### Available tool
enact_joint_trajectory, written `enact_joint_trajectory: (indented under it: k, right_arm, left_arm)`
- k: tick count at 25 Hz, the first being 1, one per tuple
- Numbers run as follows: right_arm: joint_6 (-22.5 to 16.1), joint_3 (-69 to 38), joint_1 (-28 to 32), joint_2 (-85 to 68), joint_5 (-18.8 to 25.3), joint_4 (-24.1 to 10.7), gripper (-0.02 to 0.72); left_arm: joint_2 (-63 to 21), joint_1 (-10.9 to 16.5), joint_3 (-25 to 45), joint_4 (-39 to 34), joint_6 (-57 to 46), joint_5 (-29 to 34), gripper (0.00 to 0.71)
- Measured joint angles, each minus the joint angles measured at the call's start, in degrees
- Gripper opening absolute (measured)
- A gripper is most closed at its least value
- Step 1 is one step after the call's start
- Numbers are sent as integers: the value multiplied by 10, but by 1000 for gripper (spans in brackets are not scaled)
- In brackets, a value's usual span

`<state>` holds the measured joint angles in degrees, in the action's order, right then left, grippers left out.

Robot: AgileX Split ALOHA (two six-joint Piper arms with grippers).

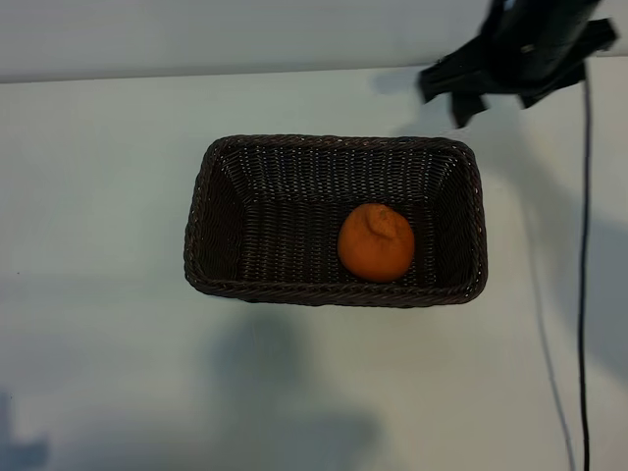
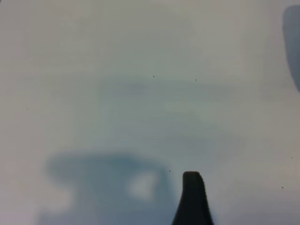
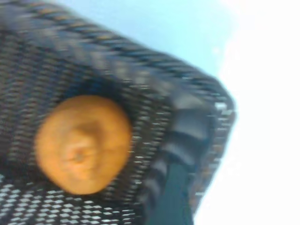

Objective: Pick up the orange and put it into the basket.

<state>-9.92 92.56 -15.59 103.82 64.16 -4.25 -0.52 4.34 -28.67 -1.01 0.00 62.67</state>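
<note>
The orange (image 1: 376,242) sits inside the basket (image 1: 201,211), toward its right end, stem knob up, touching nothing of mine. My right gripper (image 1: 469,93) hangs above the table (image 1: 98,373) beyond the basket's far right corner, fingers spread and empty. My left gripper (image 2: 193,197) idles over bare table, jaws apart.
</note>
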Motion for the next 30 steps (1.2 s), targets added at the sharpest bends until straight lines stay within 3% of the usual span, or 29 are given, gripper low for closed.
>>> enact_joint_trajectory:
  k: [9, 14, 21, 30]
  right_arm:
    - [38, 0, 152, 0, 8, 8, 602]
    - [68, 0, 218, 0, 9, 43, 600]
    - [90, 0, 231, -9, 21, 59, 600]
    - [90, 0, 231, -109, 45, 68, 600]
  left_arm:
    - [0, 0, 0, 0, 0, 0, 551]
    - [0, 0, 0, 0, 0, 0, 551]
    - [0, 0, 0, 0, 0, 0, 551]
    - [0, 0, 0, 0, 0, 0, 551]
